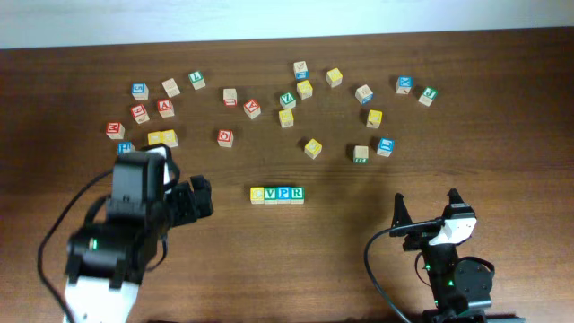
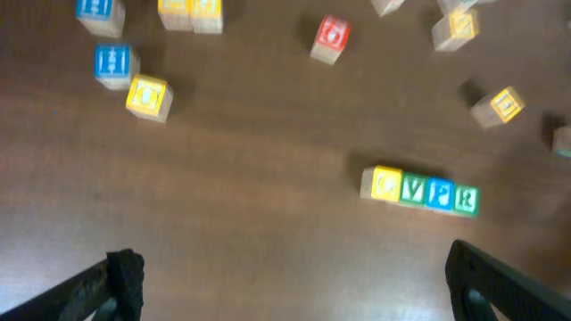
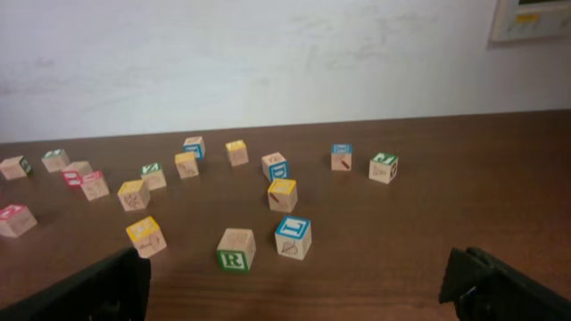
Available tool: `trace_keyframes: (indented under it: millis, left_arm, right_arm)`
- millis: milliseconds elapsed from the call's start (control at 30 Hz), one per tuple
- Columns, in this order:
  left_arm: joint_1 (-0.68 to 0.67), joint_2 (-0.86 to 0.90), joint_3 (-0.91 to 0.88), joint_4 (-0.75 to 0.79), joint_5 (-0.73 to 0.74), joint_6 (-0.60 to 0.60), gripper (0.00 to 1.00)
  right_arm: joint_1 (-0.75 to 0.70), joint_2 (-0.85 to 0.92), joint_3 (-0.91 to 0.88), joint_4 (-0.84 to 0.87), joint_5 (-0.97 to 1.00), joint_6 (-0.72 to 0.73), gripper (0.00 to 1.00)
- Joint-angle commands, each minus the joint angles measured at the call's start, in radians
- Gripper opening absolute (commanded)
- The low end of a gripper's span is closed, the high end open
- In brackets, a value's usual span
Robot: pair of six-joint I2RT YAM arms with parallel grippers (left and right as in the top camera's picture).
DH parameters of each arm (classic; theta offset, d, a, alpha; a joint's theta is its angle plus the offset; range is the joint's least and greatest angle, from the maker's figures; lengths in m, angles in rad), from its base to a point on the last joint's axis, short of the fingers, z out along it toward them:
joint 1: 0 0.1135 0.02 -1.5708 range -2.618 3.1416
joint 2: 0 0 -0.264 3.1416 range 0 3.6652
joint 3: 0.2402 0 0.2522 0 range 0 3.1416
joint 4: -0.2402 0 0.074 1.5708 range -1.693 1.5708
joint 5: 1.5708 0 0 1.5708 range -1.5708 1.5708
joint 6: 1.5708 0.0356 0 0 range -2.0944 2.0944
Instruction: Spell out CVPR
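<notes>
"At the middle of the table (image 1: 502, 108), what lies there?"

"A row of four blocks (image 1: 277, 194), touching side by side: yellow with its letter too faint to read, then green V, blue P, green R."

"And the claws?"

"The left gripper (image 2: 290, 281), nearer than the row and to its left, has its fingers spread wide and holds nothing. The right gripper (image 3: 294, 290) is likewise open and empty. The loose blocks (image 1: 313, 147) lie scattered beyond the row."

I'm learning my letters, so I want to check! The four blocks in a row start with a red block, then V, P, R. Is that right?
Almost. The first block in the row is yellow, not red, as the left wrist view shows. After it come the V block, the P block and the R block, just as you said.
</notes>
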Motion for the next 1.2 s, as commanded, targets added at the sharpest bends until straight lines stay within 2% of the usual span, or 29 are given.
trace_keyframes:
  millis: [0, 100, 200, 300, 367, 533, 667, 767, 800, 967, 1133, 1167]
  left_arm:
    - [-0.002, -0.24, -0.215, 0.06, 0.013, 0.056, 0.99]
    - [-0.002, -0.431, -0.32, 0.06, 0.009, 0.056, 0.99]
    - [-0.002, -0.449, -0.325, 0.061, 0.008, 0.066, 0.99]
    - [-0.002, -0.525, -0.33, 0.078, 0.018, 0.179, 0.99]
    - [0.022, -0.61, -0.388, 0.164, 0.109, 0.303, 0.99]
    - [0.114, -0.846, -0.69, 0.493, 0.167, 0.31, 0.99]
    - [0.148, -0.932, -0.789, 0.632, 0.241, 0.443, 0.99]
    - [0.156, -0.963, -0.859, 0.755, 0.227, 0.446, 0.99]
    - [0.157, -0.986, -0.921, 0.873, 0.227, 0.446, 0.99]
    - [0.174, -0.995, -1.013, 1.094, 0.207, 0.446, 0.99]
    - [0.175, -0.995, -1.037, 1.017, 0.18, 0.426, 0.99]
    - [0.175, -0.995, -1.037, 0.946, 0.096, 0.313, 0.99]
  right_arm:
    - [-0.008, -0.009, -0.005, -0.005, 0.002, -0.001, 0.98]
    - [-0.008, -0.009, -0.005, -0.005, 0.002, -0.001, 0.98]
    - [-0.008, -0.009, -0.005, -0.005, 0.002, -0.001, 0.98]
    - [-0.008, -0.009, -0.005, -0.005, 0.002, -0.001, 0.98]
    - [-0.008, -0.009, -0.005, -0.005, 0.002, -0.001, 0.98]
    - [-0.008, -0.009, -0.005, -0.005, 0.002, -0.001, 0.98]
    - [-0.008, -0.009, -0.005, -0.005, 0.002, -0.001, 0.98]
    - [-0.008, -0.009, -0.005, -0.005, 0.002, -0.001, 0.98]
    - [-0.008, -0.009, -0.005, -0.005, 0.002, -0.001, 0.98]
    - [-0.008, -0.009, -0.005, -0.005, 0.002, -0.001, 0.98]
    - [-0.008, -0.009, -0.005, -0.005, 0.002, -0.001, 0.98]
    - [-0.008, -0.009, -0.005, -0.005, 0.002, -0.001, 0.98]
